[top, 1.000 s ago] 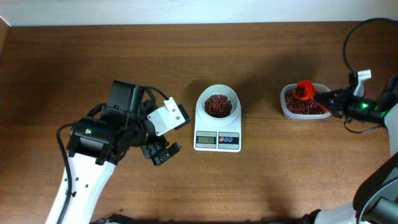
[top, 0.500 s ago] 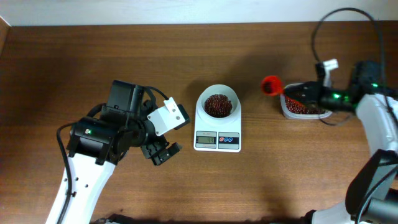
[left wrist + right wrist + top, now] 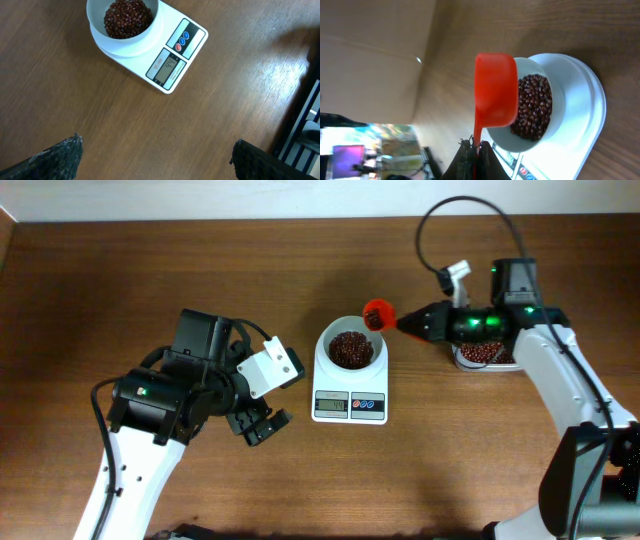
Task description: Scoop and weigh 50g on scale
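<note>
Right claw [image 3: 405, 327] clenched on scoop [image 3: 377, 313] handle, scoop held over bowl [image 3: 327, 338] rim | left claw [image 3: 258, 425] released, idle left of scale [image 3: 350, 407] | scale centred on surface [image 3: 200, 270], bowl part-filled with beans [image 3: 350, 348] | display readable; tipping and reading check judged outstanding

- Overhead view: even, moderately bright light from above. The desk [image 3: 300, 260] is evenly exposed, its wood grain legible, with no glare.
- Soft, diffuse shadows lie on the desk around the scale [image 3: 350, 370].
- The green indicator light [image 3: 470, 322] on the right arm glows and blooms slightly.
- Left wrist view: the scale is sharp, with a pale sheen on the wood at right. The fingers [image 3: 55, 157] of the left pincer [image 3: 157, 160] are fairly sharp in the lower corners.
- Right wrist view: the red scoop [image 3: 495, 90] is in focus. The upper-left desk is washed out and the lower-left background is blurred.
</note>
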Controlling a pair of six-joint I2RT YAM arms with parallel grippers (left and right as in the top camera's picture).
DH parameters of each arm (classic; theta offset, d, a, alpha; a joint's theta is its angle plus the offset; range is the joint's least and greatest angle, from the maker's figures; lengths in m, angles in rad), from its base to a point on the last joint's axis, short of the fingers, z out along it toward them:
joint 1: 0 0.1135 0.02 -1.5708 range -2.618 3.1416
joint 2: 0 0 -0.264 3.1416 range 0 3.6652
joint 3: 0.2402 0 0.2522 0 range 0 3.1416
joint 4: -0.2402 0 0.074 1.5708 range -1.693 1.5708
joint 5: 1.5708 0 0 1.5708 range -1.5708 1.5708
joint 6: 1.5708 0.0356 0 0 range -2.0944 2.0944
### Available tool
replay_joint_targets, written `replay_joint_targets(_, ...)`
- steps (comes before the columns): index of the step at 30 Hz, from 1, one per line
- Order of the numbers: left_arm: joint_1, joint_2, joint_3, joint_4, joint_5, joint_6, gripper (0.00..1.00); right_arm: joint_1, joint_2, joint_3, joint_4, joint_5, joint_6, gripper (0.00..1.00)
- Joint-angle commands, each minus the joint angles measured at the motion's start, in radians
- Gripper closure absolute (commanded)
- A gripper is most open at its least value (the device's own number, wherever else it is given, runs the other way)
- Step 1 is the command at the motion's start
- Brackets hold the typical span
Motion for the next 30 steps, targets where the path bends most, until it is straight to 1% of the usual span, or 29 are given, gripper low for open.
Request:
replay_joint_targets(1,0.005,-0.009,0.014,0.001,0.014,0.013,0.01,0.064,0.005,0.018,0.016,0.108,-0.077,0.96)
replay_joint_targets(7,0.005,-0.009,0.014,0.001,0.014,0.013,0.01,0.14,-0.002,0.018,0.018,0.166,-0.226,0.96)
replay_joint_targets(9,0.005,-0.009,0.014,0.001,0.014,0.013,0.01,0.162,-0.008,0.018,0.018,0.225,-0.256,0.96)
replay_joint_targets(12,0.005,-0.009,0.014,0.001,0.014,0.013,0.01,0.177,-0.014,0.018,0.027,0.306,-0.256,0.96)
replay_joint_targets(17,0.005,-0.009,0.014,0.001,0.014,0.013,0.01,0.202,-0.042,0.024,0.043,0.317,-0.256,0.96)
replay_joint_targets(20,0.005,-0.009,0.014,0.001,0.014,0.013,0.01,0.217,-0.048,0.024,0.05,0.394,-0.284,0.96)
replay_joint_targets(24,0.005,-0.009,0.014,0.001,0.014,0.013,0.01,0.222,-0.077,0.024,0.032,0.398,-0.281,0.96)
replay_joint_targets(27,0.005,-0.009,0.014,0.001,0.014,0.013,0.01,0.227,-0.083,0.024,0.028,0.459,-0.281,0.96)
replay_joint_targets(30,0.005,-0.009,0.014,0.001,0.014,0.013,0.01,0.234,-0.099,0.024,0.028,0.448,-0.279,0.96)
